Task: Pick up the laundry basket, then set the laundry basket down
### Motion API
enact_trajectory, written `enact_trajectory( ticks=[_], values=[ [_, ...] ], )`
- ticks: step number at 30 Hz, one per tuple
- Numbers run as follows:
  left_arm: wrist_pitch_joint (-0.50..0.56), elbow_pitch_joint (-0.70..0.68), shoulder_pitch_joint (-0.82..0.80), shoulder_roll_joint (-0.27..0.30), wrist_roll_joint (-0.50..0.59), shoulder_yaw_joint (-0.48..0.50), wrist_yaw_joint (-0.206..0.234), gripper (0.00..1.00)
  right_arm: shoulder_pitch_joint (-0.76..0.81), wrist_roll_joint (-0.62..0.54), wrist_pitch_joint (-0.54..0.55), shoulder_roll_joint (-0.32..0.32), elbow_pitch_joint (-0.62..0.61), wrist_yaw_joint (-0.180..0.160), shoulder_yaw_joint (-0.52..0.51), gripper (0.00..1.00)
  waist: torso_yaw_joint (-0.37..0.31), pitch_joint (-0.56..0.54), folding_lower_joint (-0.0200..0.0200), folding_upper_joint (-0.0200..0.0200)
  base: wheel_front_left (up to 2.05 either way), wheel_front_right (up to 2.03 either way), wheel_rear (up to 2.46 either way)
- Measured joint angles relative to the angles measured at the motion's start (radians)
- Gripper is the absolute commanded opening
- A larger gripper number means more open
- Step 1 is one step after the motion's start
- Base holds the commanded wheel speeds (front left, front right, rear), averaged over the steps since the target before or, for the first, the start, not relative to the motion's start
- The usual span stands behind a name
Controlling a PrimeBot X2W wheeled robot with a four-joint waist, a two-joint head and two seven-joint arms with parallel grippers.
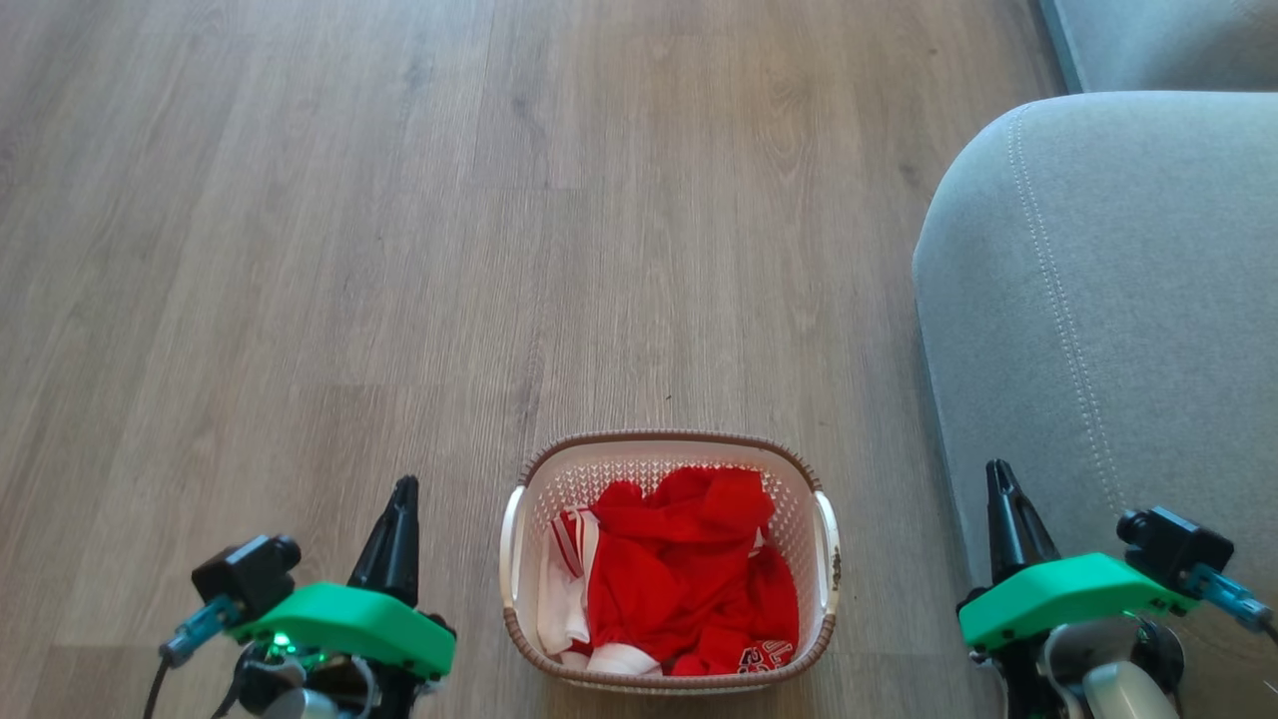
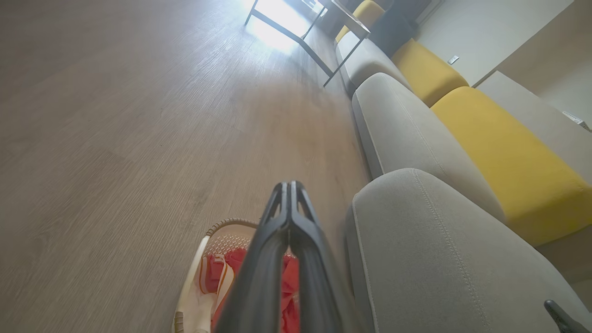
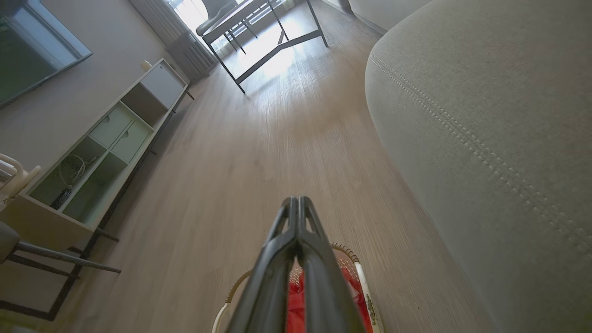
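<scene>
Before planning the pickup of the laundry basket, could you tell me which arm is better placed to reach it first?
Left, probably: the left tool stands nearer the laundry basket than the right tool, which is beside the grey sofa. Both are shut.

Left end effector (image 1: 403, 489) and right end effector (image 1: 998, 474) both point forward, fingers pressed together, holding nothing.

Grey-brown wood-plank floor (image 1: 300, 250) — grey fabric sofa (image 1: 1098, 300) along one side, with yellow back cushions (image 2: 504, 157). Past the sofa's far end, a dark-legged table (image 3: 280, 51) in bright window glare. Opposite the sofa — pale open shelf unit (image 3: 106, 148) against a beige wall (image 3: 69, 92).
</scene>
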Motion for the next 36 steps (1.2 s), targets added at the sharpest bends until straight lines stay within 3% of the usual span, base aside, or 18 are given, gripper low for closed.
enact_trajectory(
  ticks=[36],
  values=[
    [0.096,0.0,-0.018,0.003,-0.349,0.088,-0.009,0.0,-0.009,0.356,0.092,-0.009,0.021,0.0,-0.065,0.0,-0.029,-0.016,0.0,0.0001,0.0,0.0,0.0]
  ],
)
